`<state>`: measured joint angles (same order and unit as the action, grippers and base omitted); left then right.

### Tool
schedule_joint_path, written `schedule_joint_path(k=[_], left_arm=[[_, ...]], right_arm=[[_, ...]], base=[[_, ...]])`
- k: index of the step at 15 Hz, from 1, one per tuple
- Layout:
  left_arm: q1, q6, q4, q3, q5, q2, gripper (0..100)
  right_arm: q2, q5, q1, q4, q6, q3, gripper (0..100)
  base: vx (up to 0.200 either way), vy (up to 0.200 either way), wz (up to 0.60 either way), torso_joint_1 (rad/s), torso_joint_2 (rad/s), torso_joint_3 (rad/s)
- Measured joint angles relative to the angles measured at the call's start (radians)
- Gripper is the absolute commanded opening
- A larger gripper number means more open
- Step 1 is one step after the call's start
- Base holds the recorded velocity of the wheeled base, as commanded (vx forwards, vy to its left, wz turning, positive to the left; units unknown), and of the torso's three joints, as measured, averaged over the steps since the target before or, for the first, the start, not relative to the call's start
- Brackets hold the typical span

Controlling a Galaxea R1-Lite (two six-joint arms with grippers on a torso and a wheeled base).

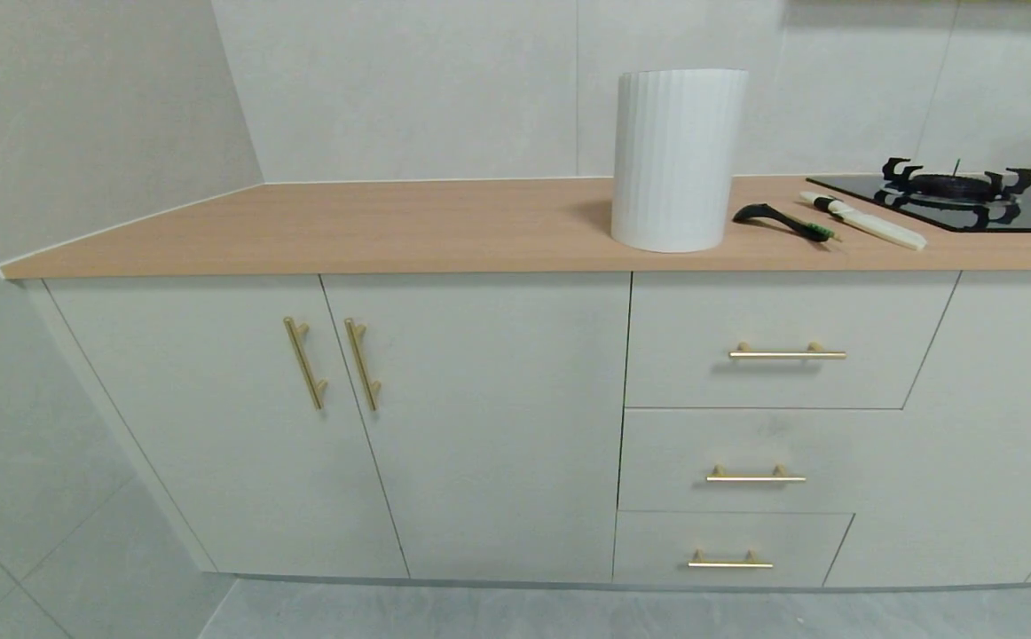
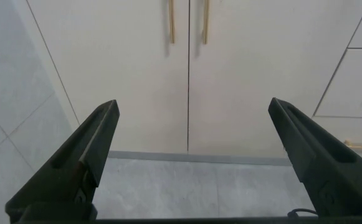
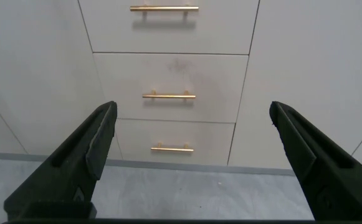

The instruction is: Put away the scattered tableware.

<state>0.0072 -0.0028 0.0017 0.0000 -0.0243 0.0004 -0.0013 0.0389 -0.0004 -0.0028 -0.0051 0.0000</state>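
Wood-toned countertop [image 1: 347, 231] runs right across our head view, with a pale tiled wall [image 1: 391, 89] behind it. Toward its right end stands a tall white ribbed container [image 1: 677, 160], upright. Just beside that lies a black-handled utensil [image 1: 782, 219] with a green bit at its end. Next along, a long cream utensil [image 1: 866, 224] lies flat on the wood, between the black one and the black gas hob [image 1: 959, 197]. We cannot tell whether the two utensils touch.

Below the counter we have a pair of cabinet doors [image 1: 480, 417] with gold handles [image 1: 305, 362], and beside them a stack of three drawers [image 1: 764, 382]. Down low, our left gripper [image 2: 192, 106] hangs in front of the doors, above the grey floor [image 2: 199, 186]. Its fingers are spread wide with nothing between them. Our right gripper [image 3: 192, 107] faces the drawers, also splayed wide and empty.
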Motion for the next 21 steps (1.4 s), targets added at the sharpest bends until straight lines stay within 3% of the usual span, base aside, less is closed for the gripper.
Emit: schedule_joint_path(k=[21], left_arm=[[0.0, 0.0, 0.0, 0.0, 0.0, 0.0, 100]], right_arm=[[0.0, 0.0, 0.0, -0.001, 0.0, 0.0, 100]], base=[[0.0, 0.0, -0.03, 0.0, 0.0, 0.0]])
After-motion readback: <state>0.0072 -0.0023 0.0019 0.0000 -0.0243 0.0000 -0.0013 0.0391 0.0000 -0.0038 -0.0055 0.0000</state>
